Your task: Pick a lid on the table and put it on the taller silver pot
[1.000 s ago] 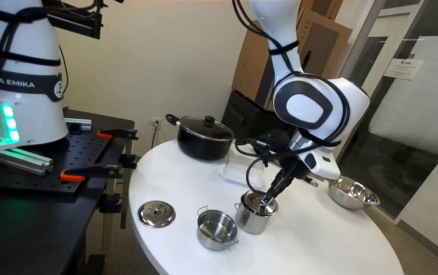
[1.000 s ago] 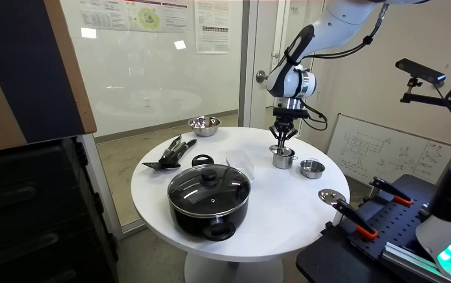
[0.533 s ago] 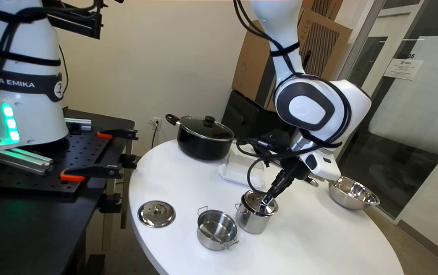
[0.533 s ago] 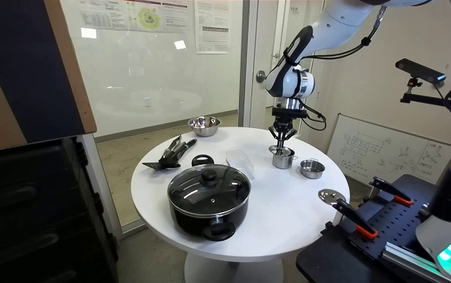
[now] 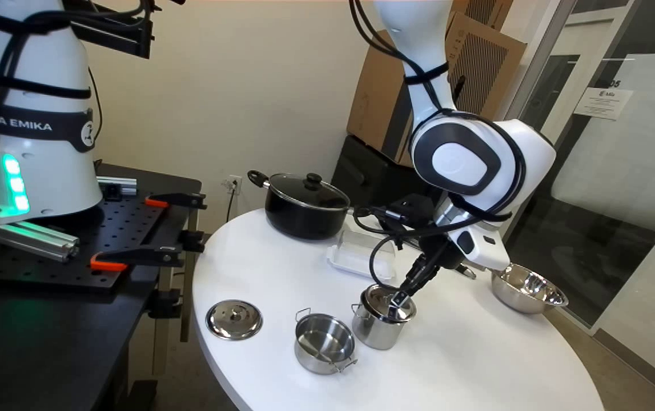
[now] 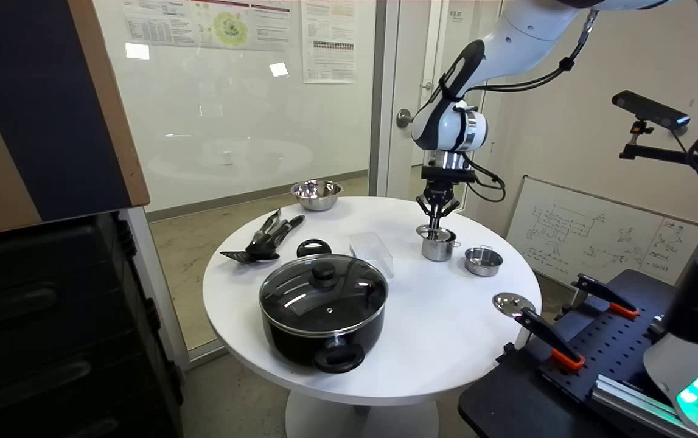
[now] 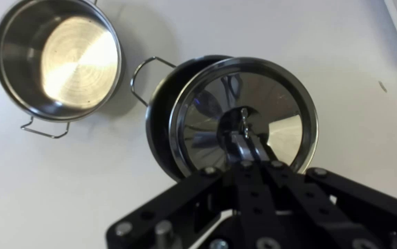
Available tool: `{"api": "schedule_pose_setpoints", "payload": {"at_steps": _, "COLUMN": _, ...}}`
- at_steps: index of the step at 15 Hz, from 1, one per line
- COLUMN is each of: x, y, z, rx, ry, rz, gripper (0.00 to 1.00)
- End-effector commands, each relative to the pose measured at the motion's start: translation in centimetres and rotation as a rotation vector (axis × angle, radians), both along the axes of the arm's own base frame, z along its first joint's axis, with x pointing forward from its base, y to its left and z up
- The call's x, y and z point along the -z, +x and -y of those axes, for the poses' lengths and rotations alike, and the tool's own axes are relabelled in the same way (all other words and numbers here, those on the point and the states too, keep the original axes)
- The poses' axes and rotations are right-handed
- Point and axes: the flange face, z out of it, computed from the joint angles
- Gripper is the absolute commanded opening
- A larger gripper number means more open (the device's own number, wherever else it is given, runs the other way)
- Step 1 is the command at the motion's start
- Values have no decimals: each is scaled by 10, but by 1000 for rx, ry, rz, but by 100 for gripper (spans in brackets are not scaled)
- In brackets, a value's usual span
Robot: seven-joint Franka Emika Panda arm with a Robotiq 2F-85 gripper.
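Note:
The small round silver lid (image 5: 377, 298) is over the taller silver pot (image 5: 377, 333). My gripper (image 5: 397, 303) is shut on the lid's central knob, which shows between the fingertips (image 7: 248, 138) in the wrist view. There the lid (image 7: 267, 98) sits off-centre, and a dark crescent of the pot's mouth (image 7: 159, 117) shows on its left. In an exterior view the lid (image 6: 443, 233) also sticks out past the pot (image 6: 437, 250) on one side. I cannot tell whether the lid touches the pot's rim. Part of the knob is hidden by the fingers.
The wider, shorter silver pot (image 5: 325, 345) stands open beside the taller pot. A larger silver lid (image 5: 234, 319) lies near the table edge. A black pot (image 5: 306, 208), a clear plastic container (image 5: 361, 257), a steel bowl (image 5: 527, 290) and black utensils (image 6: 266, 240) are also on the table.
The arm shifts very slightly between one second and half a second ago, then holds still. The grip on the lid looks the same.

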Motion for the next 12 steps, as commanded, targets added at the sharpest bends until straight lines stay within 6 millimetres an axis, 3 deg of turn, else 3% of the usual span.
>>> {"api": "schedule_pose_setpoints", "payload": {"at_steps": 1, "x": 0, "y": -8, "z": 3, "rx": 15, "ry": 15, "rz": 0, "gripper": 0}}
{"api": "schedule_pose_setpoints", "payload": {"at_steps": 10, "x": 1, "y": -21, "z": 8, "rx": 19, "ry": 14, "rz": -6, "gripper": 0}}
{"api": "schedule_pose_setpoints", "payload": {"at_steps": 11, "x": 1, "y": -22, "z": 7, "rx": 16, "ry": 14, "rz": -8, "gripper": 26}}
{"api": "schedule_pose_setpoints", "payload": {"at_steps": 12, "x": 2, "y": -22, "z": 5, "rx": 13, "ry": 14, "rz": -9, "gripper": 28}}
